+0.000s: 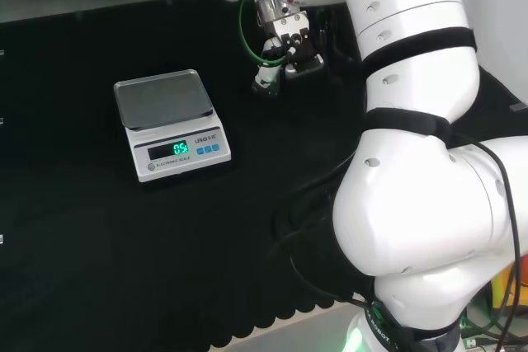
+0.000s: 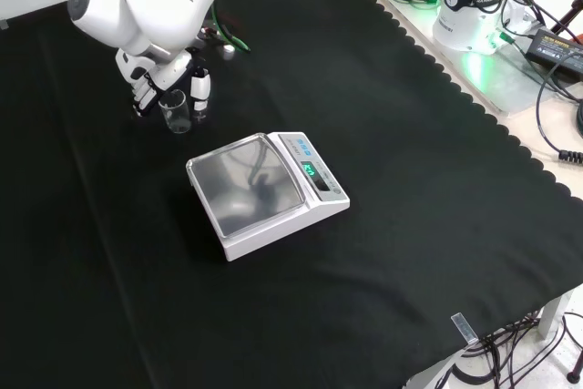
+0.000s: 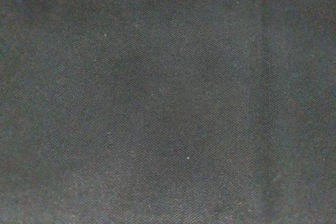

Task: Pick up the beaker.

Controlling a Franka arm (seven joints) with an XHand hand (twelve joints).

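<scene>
In the front view the scale sits near the beaker, on its lower right. Bare black cloth lies all around.

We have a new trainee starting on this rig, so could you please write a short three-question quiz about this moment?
1. True or false: the beaker stands on the scale's pan.
2. In the front view, where is the hand relative to the scale? A) up and to the left B) down and to the right C) directly above the pan
3. Fill in: the bench is covered with black ____.

Key
1. False: the beaker stands on the cloth, right by the hand and apart from the scale.
2. A.
3. cloth.
</scene>
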